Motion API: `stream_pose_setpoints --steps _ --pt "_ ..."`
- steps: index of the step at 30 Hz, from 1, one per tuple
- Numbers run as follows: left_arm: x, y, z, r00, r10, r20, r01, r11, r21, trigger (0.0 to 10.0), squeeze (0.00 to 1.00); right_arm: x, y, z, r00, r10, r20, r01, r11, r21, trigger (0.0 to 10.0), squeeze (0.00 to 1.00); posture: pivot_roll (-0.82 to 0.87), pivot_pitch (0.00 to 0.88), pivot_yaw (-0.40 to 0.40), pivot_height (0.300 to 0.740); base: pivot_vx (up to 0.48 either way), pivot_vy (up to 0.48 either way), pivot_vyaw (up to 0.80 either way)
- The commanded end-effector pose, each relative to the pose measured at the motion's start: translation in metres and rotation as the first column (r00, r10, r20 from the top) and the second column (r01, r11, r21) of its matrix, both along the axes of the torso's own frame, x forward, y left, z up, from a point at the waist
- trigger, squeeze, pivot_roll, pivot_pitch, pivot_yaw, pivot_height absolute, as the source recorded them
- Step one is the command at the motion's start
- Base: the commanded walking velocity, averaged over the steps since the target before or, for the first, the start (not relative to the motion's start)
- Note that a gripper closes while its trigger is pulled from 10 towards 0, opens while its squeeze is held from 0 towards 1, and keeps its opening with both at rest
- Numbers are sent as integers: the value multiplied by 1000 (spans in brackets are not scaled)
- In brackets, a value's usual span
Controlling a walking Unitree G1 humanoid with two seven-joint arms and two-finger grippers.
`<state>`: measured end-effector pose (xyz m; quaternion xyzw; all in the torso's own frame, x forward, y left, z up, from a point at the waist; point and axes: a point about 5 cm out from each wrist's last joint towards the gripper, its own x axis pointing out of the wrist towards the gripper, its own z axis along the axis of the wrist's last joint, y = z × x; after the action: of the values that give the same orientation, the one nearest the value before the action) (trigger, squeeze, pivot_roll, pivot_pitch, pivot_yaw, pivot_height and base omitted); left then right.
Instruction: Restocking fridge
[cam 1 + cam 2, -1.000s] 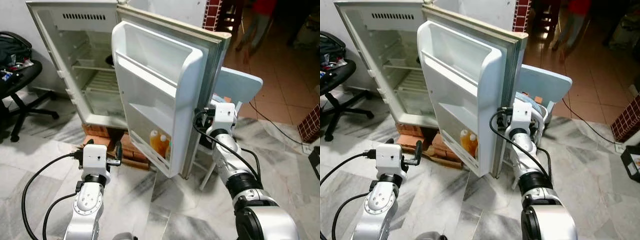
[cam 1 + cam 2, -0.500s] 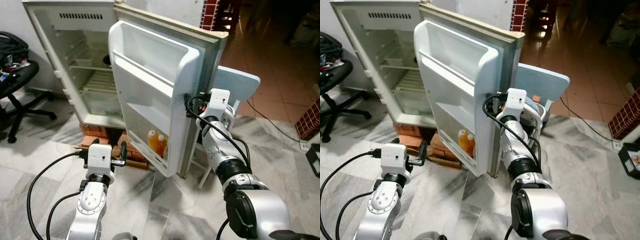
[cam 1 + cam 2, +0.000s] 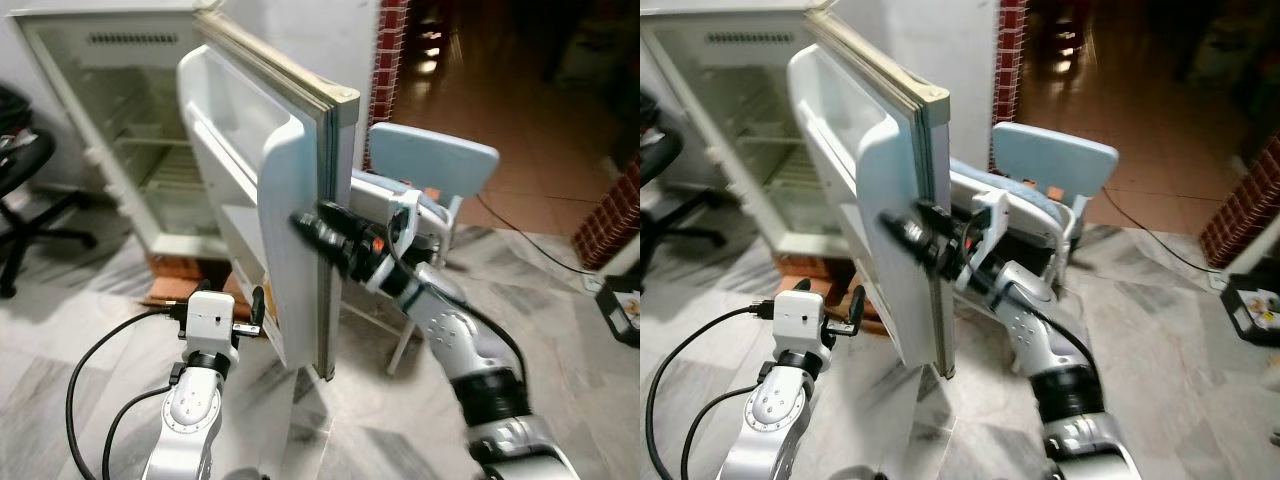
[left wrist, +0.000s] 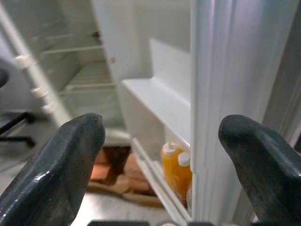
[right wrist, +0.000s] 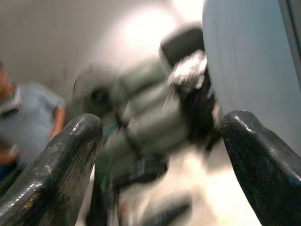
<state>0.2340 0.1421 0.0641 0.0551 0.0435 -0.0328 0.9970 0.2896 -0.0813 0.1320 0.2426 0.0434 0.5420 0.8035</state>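
Since a second ago the right arm has swung up and across the free edge of the fridge door [image 3: 300,230], and the door now stands nearly edge-on to the head camera, where before its inner shelves faced it; the whole scene has also shifted, so the head has turned.

Furthest to the robot's left, an office chair [image 3: 20,200] stands beside the open fridge [image 3: 110,130], whose wire shelves look bare. The left gripper [image 3: 258,305] is held low, just in front of the door's inner side, its two black fingers [image 4: 56,160] spread wide with nothing between them. Straight ahead of it, in the door's bottom rack, stand two orange juice bottles [image 4: 176,172] with white caps, touching each other. Beyond them, bricks [image 4: 113,172] lie under the fridge.

The right gripper [image 3: 310,228] is up at the door's free edge, at about mid-height, fingertips against or just short of the inner liner's side wall; which cannot be told. In its wrist view the fingers [image 5: 56,169] are wide apart and hold nothing, with a blurred person in a blue shirt [image 5: 28,117] beyond them. Behind the right arm stands a pale blue chair [image 3: 435,160] on the marble floor [image 3: 560,340].
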Motion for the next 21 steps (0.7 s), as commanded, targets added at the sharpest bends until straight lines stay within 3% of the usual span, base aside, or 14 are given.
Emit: stream_pose_setpoints --steps 1,9,12,14,16,21 --pt "0 2 0 1000 -7 0 7 1000 10 10000 0 -12 -8 -14 997 71 -19 -73 995 -70 10000 0 22 8 10 740 0 0 0" --pt "-4 3 -3 1000 -13 -14 13 1000 15 10000 0 -39 -40 -40 986 149 -70 -162 957 -241 10000 0 19 11 15 740 0 0 0" --pt "-4 3 -3 1000 -12 -16 12 1000 16 10000 0 -38 -55 -55 996 48 -79 -74 924 -375 10000 0 21 12 16 740 0 0 0" --pt "-4 3 -3 1000 -12 -17 12 1000 15 10000 0 -29 -57 -61 998 -55 7 52 885 -463 10000 0 21 12 16 740 0 0 0" --pt "-4 4 -4 1000 -10 -18 10 1000 13 10000 0 -16 -59 -60 978 -204 33 196 866 -460 10000 0 19 11 13 740 0 0 0" --pt "-3 4 -3 1000 -10 -17 10 1000 12 10000 0 -7 -59 -58 939 -338 59 329 838 -436 10000 0 20 10 17 740 0 0 0"
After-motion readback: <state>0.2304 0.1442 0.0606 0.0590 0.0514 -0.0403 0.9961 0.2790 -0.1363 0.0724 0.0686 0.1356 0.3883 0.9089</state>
